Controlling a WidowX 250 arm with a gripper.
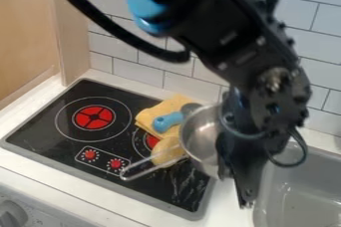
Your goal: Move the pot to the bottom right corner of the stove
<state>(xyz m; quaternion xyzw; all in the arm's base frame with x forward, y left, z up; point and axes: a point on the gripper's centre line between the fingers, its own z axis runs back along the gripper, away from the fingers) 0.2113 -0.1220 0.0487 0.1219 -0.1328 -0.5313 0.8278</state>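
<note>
From where I'm standing, the near right corner of the stove (pixel 192 208) is the spot wanted, just past the controls (pixel 102 160). A wire handle (pixel 143 167) slants over the stove's front part, and behind it the pot (pixel 200 137) sits at the stove's right side, tipped over beside the claw (pixel 238 188). It's thin, shiny metal, so I'd expect it light and stiff, not fragile, but slippery on its smooth wall. The rim looks the best place to pinch; a grip on the handle alone could let the bowl swing. Whether the claw is spread or nipping that rim I honestly can't tell, as the arm's dark bulk muddles things there. The arm (pixel 246 47) leans in from above the stove's back edge, slanting down to the right, claw pointing down near the stove's right edge. On the stove just left of the pot lie a yellow cloth (pixel 154 115), a blue-handled thing (pixel 168 121) and a rounded yellow piece (pixel 164 152); behind the stove stands the tiled wall (pixel 136 76)
</note>
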